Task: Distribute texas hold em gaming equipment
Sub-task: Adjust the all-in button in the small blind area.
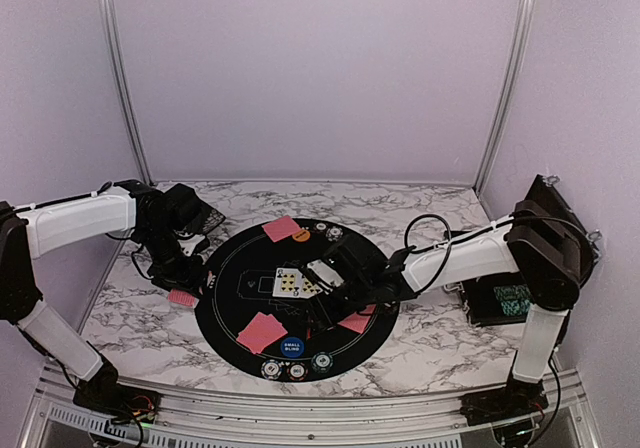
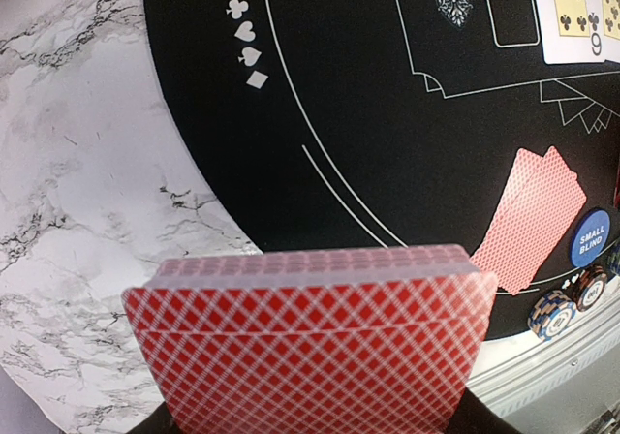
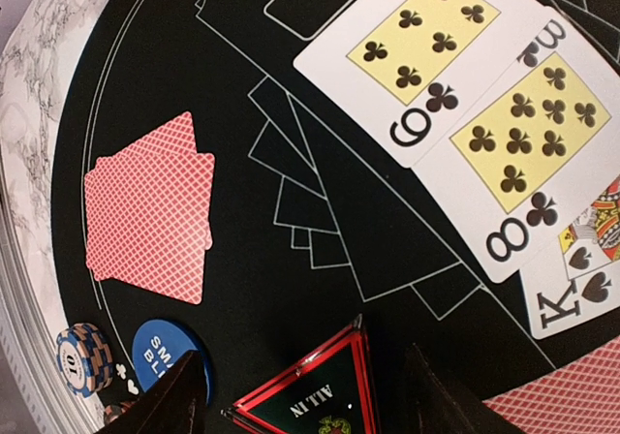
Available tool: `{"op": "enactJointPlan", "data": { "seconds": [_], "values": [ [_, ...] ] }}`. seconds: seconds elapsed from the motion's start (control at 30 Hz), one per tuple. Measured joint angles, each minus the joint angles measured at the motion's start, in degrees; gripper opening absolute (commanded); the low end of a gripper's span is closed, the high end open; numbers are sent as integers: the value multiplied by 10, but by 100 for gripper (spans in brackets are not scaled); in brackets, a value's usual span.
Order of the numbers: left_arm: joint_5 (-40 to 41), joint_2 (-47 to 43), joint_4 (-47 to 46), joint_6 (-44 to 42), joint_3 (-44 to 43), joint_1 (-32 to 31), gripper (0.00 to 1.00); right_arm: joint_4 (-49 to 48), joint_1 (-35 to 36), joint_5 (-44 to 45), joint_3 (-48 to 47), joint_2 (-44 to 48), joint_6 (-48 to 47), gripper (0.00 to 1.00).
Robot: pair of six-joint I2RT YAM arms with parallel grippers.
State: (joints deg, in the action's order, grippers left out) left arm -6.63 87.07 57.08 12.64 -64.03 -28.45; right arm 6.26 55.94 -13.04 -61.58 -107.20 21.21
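The deck of red-backed cards (image 2: 310, 347) is clamped in the left tool (image 1: 179, 286), over the worktop (image 1: 430, 338) toward its left edge, beside the mat (image 1: 230, 298). The triangular marker (image 3: 312, 386) sits between the jaws of the right tool (image 3: 308, 417) near the worktop's middle; we cannot tell whether it is pinched or only bracketed.

We judge that dealing is well along and the marker is the piece in hand. It next needs a bare patch of mat, clear of the face-down pair (image 3: 150, 206).

We read "ALL IN" on the marker, "SMALL BLIND" on the blue button (image 1: 291, 346), "10" on a chip (image 3: 82, 356), and a six (image 3: 417, 56), eight (image 3: 523, 143) and king (image 3: 581, 279).
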Motion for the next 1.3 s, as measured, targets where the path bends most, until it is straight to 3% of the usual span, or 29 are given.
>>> {"op": "enactJointPlan", "data": {
  "seconds": [1.3],
  "values": [
    [-5,22,0,0,-14,-5,56,3,39,-25,14,6,14,66]
  ]
}}
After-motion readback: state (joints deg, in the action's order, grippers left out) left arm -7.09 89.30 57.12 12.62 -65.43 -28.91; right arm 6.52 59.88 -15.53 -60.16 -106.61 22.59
